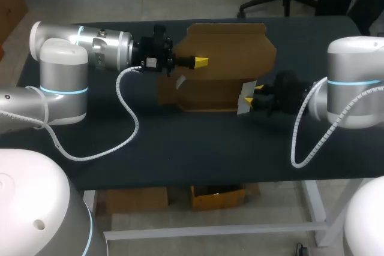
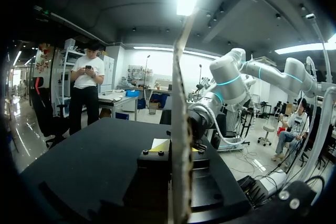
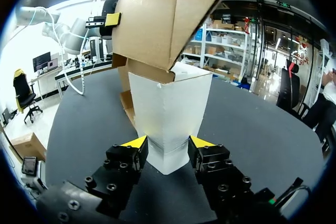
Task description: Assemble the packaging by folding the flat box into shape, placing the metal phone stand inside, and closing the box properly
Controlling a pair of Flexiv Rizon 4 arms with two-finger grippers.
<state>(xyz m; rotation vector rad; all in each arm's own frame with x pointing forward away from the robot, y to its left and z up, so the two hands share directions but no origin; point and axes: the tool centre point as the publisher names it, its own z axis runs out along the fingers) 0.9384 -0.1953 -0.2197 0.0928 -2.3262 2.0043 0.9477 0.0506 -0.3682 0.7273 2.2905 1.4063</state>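
Half-folded brown cardboard box (image 1: 225, 67) on black bench (image 1: 180, 142), left tool (image 1: 201, 61) pinching its flap (image 2: 178, 103), fingertips (image 2: 159, 145) mostly hidden behind card, right tool (image 3: 168, 142) part open at its white panel (image 3: 169, 114)

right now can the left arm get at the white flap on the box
Probably not: the right gripper is part open at the white flap, and the left gripper is itself clamped on the cardboard box at its opposite end.

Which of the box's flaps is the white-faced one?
The white flap at the right gripper's fingertips; the panel in the left gripper and the rest of the box are brown.
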